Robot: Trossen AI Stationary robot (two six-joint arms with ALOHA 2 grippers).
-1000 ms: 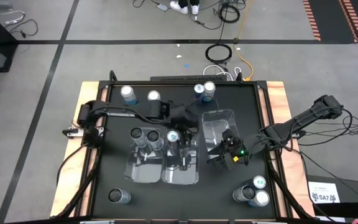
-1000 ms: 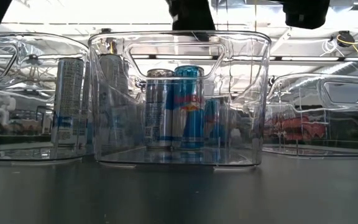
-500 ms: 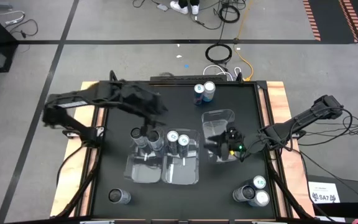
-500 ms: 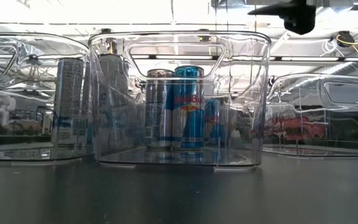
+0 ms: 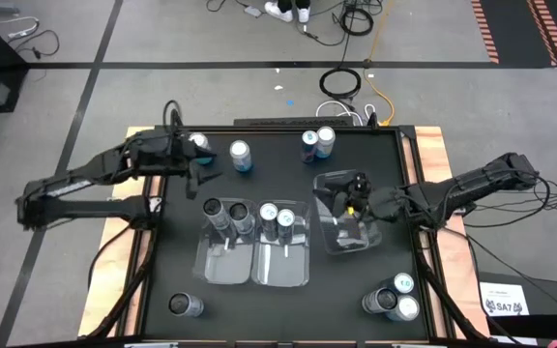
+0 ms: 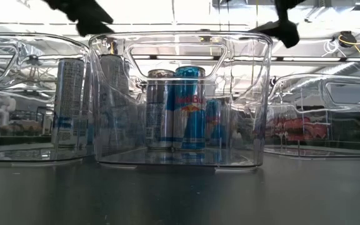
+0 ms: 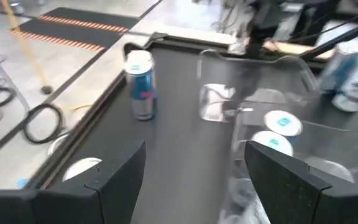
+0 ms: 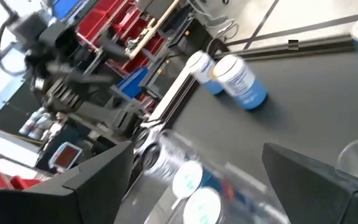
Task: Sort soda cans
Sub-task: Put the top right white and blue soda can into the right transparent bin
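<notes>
Swinging away from the middle bin [image 5: 280,253], our left arm has pulled back to the far left corner of the table since a second ago, leaving two blue-topped cans standing in that bin. Our left gripper [image 5: 197,166] now hovers with fingers apart and nothing between them. It sits between two upright loose cans: a silver-topped can [image 5: 198,143] just beyond it toward the far edge, and a blue-and-white can [image 5: 241,155] a little to its right. We judge the silver-topped one the nearer pick; its long axis stands vertical, so a sideways approach suits it.

Our right gripper [image 5: 348,192] has shifted to the far end of the right bin [image 5: 342,212], jaws wide and empty. A pair of cans [image 5: 318,142] stands at the far edge, just beyond it, nearer to the right arm than to the left.

Two dark-topped cans rest in the left bin [image 5: 222,249]. One lone can [image 5: 186,306] waits at the near left, and a cluster of three [image 5: 394,300] at the near right, well apart from both grippers.
</notes>
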